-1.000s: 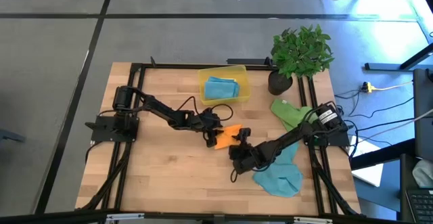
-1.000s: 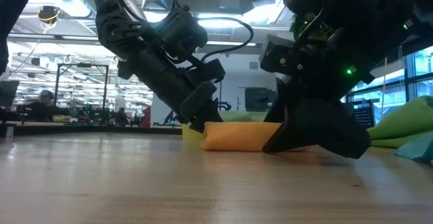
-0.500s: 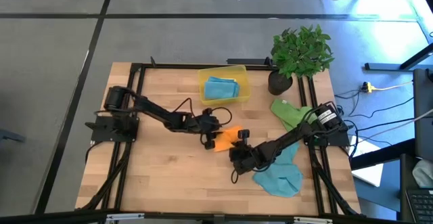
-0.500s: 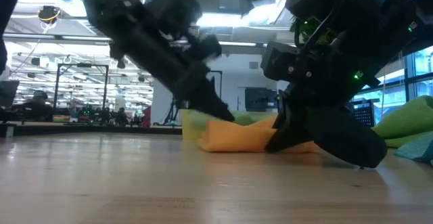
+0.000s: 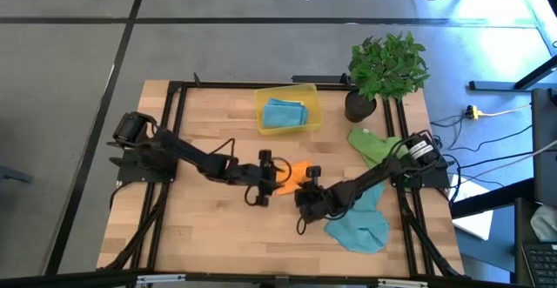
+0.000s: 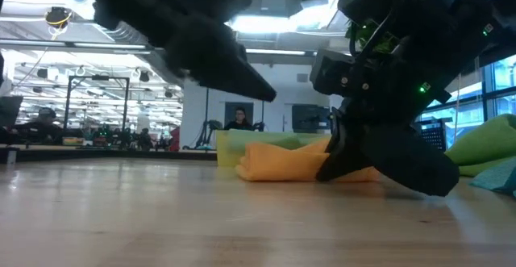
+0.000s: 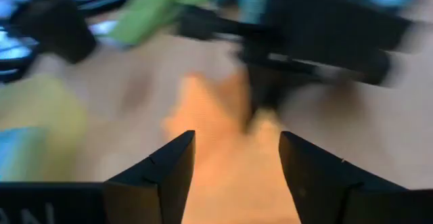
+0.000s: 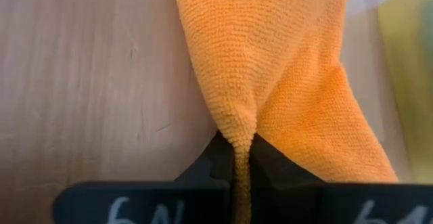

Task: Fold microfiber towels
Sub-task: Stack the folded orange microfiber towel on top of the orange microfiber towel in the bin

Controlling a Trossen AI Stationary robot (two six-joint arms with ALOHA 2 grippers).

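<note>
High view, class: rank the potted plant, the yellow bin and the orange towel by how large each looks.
1. Potted plant, largest.
2. Yellow bin, close behind; the plant stands taller, nearer the camera, so this order is unsure.
3. Orange towel, partly hidden by grippers.

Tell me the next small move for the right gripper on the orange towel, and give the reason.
Probably draw the pinched edge across to fold the cloth over. The right gripper is shut on a fold of the orange microfiber towel, which lies bunched on the wooden table. The left gripper is open and holds nothing, hanging just short of the cloth, so the right one alone holds it.
</note>
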